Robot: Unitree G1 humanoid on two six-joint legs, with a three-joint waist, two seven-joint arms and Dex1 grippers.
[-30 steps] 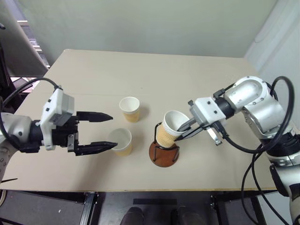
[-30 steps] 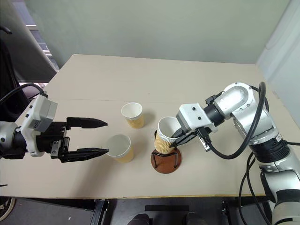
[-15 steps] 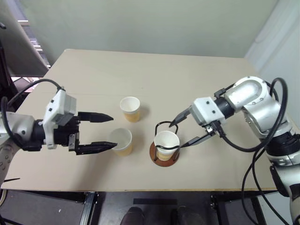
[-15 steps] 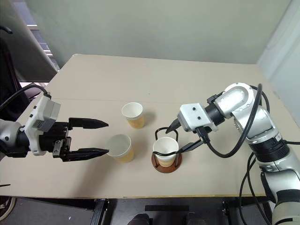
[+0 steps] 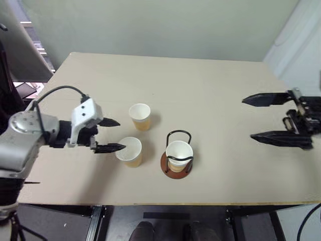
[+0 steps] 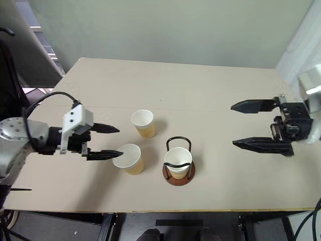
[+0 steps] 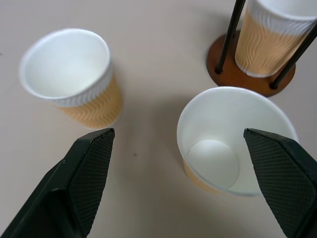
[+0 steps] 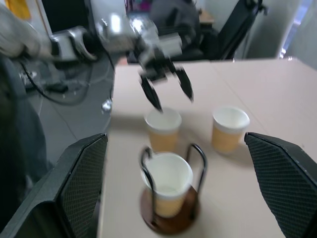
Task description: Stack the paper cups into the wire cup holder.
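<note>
While one paper cup (image 5: 179, 155) sits upright in the wire cup holder (image 5: 176, 165), two cups (image 5: 139, 116) (image 5: 129, 151) remain on the table (image 5: 210, 90). Since the earlier frame, the right gripper (image 5: 265, 118) has released and withdrawn, fingers spread. The left gripper (image 5: 111, 135), spread, has advanced to the nearer cup.

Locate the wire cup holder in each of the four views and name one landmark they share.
Left eye view: wire cup holder, low centre, one cup inside.
Right eye view: low centre, right of the nearer loose cup.
Left wrist view: top right corner.
Right wrist view: bottom centre.
Shared landmark: the nearer loose cup beside the holder, by the left gripper.
</note>
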